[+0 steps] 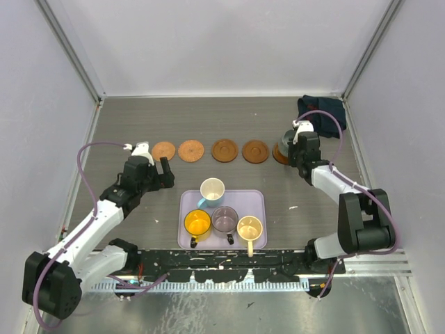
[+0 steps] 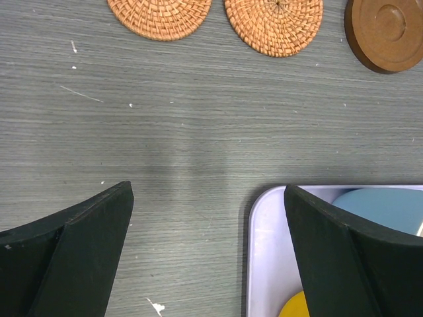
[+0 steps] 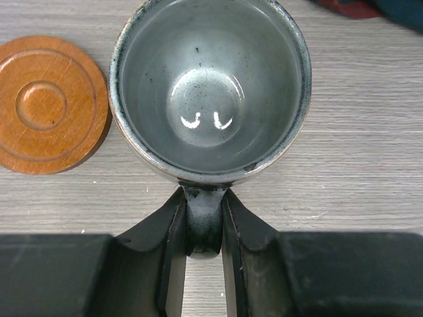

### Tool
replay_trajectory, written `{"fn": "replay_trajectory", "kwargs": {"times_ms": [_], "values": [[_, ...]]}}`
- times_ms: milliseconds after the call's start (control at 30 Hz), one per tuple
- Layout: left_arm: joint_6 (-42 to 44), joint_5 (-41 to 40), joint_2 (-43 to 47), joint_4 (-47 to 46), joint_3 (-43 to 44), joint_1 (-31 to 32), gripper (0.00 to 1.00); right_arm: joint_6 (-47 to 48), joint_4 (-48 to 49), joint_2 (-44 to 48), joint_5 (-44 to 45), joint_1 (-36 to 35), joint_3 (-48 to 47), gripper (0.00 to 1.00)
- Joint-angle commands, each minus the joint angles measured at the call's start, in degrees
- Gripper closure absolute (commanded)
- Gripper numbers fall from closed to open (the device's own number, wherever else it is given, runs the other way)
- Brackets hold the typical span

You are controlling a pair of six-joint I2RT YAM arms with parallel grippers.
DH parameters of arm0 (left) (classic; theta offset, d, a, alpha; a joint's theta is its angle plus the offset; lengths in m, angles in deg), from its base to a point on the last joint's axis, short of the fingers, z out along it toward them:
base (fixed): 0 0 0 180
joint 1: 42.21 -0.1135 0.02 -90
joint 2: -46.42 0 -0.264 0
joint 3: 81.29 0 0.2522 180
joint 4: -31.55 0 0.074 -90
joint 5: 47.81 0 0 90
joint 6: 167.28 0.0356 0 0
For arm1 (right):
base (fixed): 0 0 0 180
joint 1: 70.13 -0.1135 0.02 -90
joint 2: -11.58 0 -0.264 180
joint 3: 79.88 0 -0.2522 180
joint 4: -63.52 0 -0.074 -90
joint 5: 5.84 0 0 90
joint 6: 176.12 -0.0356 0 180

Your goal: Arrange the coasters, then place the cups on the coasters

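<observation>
Right wrist: right gripper point(image 3: 203, 221) is clenching the handle of the grey-green mug point(image 3: 208, 86), whose bowl is sitting just beyond the fingertips.
Coaster: wooden coaster point(image 3: 47, 105) is lying beside the mug.
Left wrist: left gripper point(image 2: 208, 191) is hanging released, with the lilac tray point(image 2: 261, 251) under one finger and woven coasters point(image 2: 158, 16) ahead.

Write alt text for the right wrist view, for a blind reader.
The right gripper pinches the handle of an empty grey-green glazed mug, seen from above. A ringed brown wooden coaster lies beside it at the picture's left, on a grey wood-grain table.
</observation>
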Motion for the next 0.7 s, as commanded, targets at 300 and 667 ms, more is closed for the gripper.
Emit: {"fn": "replay_trajectory", "kwargs": {"times_ms": [300,667], "values": [[0.2,-0.7,-0.6,-4.3,0.9,-0.3,0.02,1.0,5.9,0.1,-2.4,0.2,-5.6,0.99],[0.2,-0.7,-0.5,-4.3,0.7,-0.3,0.02,1.5,5.8,-1.3,-0.7,0.2,-6.0,0.99]]}}
